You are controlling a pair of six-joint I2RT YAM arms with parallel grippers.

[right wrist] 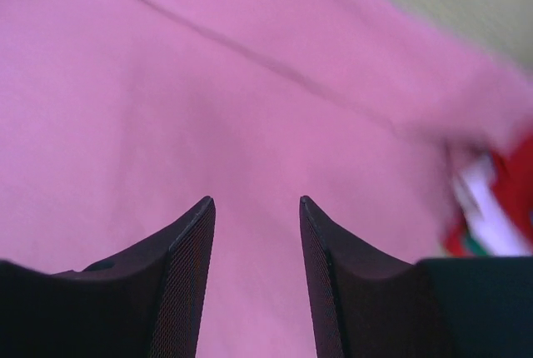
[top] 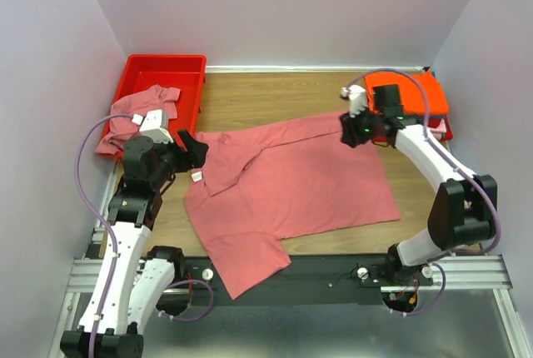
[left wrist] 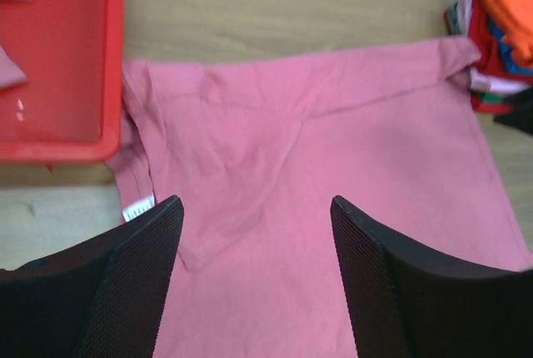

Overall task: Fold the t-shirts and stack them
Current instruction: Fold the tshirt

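The rose-pink t-shirt (top: 291, 183) lies spread flat on the wooden table (top: 275, 96), roughly centred between the two arms. One sleeve extends past the near table edge and rests on the black mounting rail (top: 333, 270). A fold of fabric lies turned over near the collar, on the left side of the garment. The small white neck tag (left wrist: 139, 206) sits at that left edge, close to the corner of the red bin (top: 166, 60).

Left hand (left wrist: 256, 204): positioned over the left side of the t-shirt, near the tag. Its jaws are spread wide with nothing between them (the fabric lies below, not gripped).

Right hand (right wrist: 256, 201): positioned over the far right corner of the t-shirt, just beside the stack of folded shirts (top: 412, 91). Its jaws stand apart, less widely than the left, and no cloth is pinched between them. The right wrist view is blurred.

A second rose-pink shirt (top: 137, 112) lies crumpled in the red bin and hangs over its near rim. The stack at the far right has a bright orange shirt on top. The left wrist view shows other colours at the stack's edge, too small to identify.
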